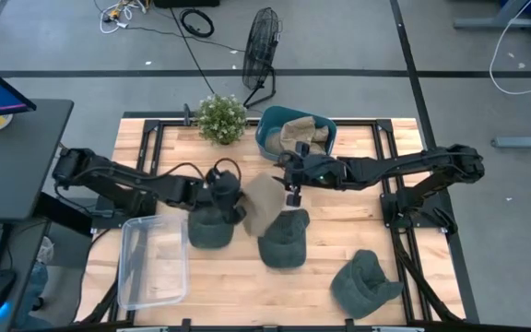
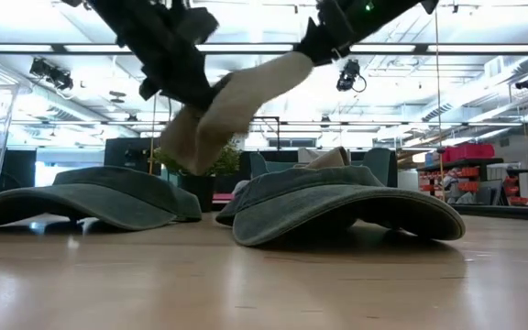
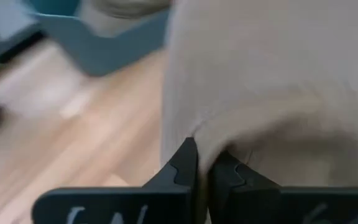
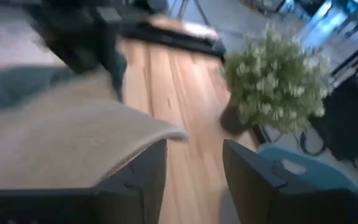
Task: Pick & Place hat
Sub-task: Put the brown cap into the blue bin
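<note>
A beige hat [image 1: 264, 205] hangs in the air between my two grippers, above the green hats; in the low view the beige hat [image 2: 232, 101] slants from upper right down to lower left. My left gripper [image 1: 237, 200] [image 3: 204, 165] is shut on its left side. My right gripper [image 1: 291, 190] [image 4: 194, 168] stands open at the hat's right end, and the brim tip [image 4: 166, 132] lies by one finger. Three green hats [image 1: 212, 229] [image 1: 284, 242] [image 1: 365, 282] rest crown up on the table. My left gripper pinches an edge of the beige hat's cloth [image 3: 211, 138] between its two shut fingers, coming at a slant from the table's left. The hat is lifted clear of the table and droops below the fingers [image 2: 191, 137]. My right gripper: the beige brim lies over one finger [image 4: 143, 177]; whether they touch I cannot tell.
A blue bin [image 1: 270, 136] holding more beige hats stands at the far edge, with a potted plant [image 1: 221, 118] to its left. A clear plastic container [image 1: 153, 260] sits near the left front. Bare wood lies between the green hats and along the near edge.
</note>
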Robot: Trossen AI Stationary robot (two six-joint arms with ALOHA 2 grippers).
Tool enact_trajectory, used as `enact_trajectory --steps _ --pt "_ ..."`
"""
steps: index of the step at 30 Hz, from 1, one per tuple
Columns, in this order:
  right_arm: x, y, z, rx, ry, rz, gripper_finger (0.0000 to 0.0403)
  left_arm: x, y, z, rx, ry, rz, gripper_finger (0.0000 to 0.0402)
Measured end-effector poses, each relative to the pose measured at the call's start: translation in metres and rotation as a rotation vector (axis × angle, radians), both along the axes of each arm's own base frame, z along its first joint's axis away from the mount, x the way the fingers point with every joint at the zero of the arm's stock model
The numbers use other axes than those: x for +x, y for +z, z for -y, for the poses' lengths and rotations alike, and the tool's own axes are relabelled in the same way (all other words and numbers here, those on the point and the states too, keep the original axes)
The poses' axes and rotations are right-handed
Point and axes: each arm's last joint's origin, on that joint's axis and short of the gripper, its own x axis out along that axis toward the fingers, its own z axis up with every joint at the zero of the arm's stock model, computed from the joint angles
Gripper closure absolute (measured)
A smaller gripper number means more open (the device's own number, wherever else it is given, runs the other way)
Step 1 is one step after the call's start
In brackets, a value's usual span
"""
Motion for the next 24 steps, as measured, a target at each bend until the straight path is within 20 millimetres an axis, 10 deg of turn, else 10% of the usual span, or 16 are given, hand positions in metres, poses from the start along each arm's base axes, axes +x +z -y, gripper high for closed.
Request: enact_trajectory --steps 14,24 --pt "-0.012 -0.005 0.010 -0.376 -0.400 -0.185 0.0239 0.002 -0.002 -0.016 -0.039 0.120 0.029 0.0384" --pt "-0.001 0.004 -0.035 -0.047 0.003 0.047 0.0239 0.002 -0.003 -0.039 -0.169 0.324 0.127 0.0384"
